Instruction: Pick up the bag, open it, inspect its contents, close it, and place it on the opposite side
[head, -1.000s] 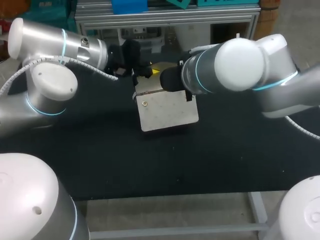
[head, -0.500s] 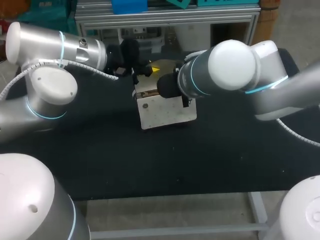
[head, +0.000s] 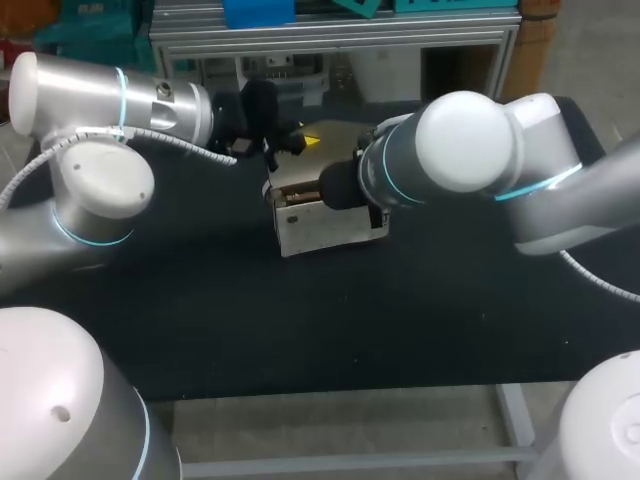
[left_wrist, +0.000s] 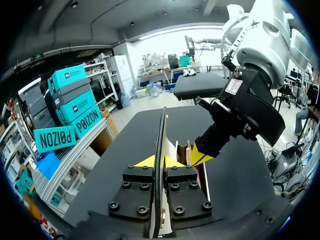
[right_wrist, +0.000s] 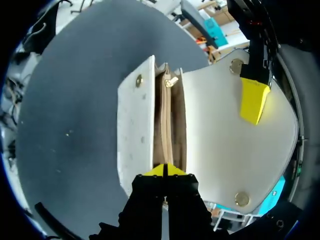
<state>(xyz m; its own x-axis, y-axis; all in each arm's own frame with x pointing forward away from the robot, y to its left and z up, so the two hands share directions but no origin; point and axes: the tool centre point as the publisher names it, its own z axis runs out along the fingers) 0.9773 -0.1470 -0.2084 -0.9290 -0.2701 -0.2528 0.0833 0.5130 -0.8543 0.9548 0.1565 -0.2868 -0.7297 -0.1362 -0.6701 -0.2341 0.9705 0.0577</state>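
Jaws: the left gripper is clamped on the bag's flap; the right gripper is shut with nothing held, its tips in the bag's open mouth.

Head view: the left arm comes in from the left and the right arm from the right, and the two grippers meet over the bag near the far middle of the black table. The white bag sits on the table with its front panel facing the camera. The right arm's wrist covers part of its top. A yellow fingertip shows just behind the bag.

Left wrist view: the left gripper has both yellow tips pressed against the flap, which is seen edge-on as a thin upright panel running ahead between the fingers. Just beside it is the bag's open tan interior. The right gripper comes down onto that opening with its yellow tips at the bag's wall.

Right wrist view: the right gripper has its tips together at the near end of the bag's mouth. Ahead of it the bag stands open, with tan pockets and a gold zip pull visible inside. The flap is spread wide to one side, with metal snap studs on it. A yellow fingertip of the left gripper lies on the flap's inner face near its far edge.
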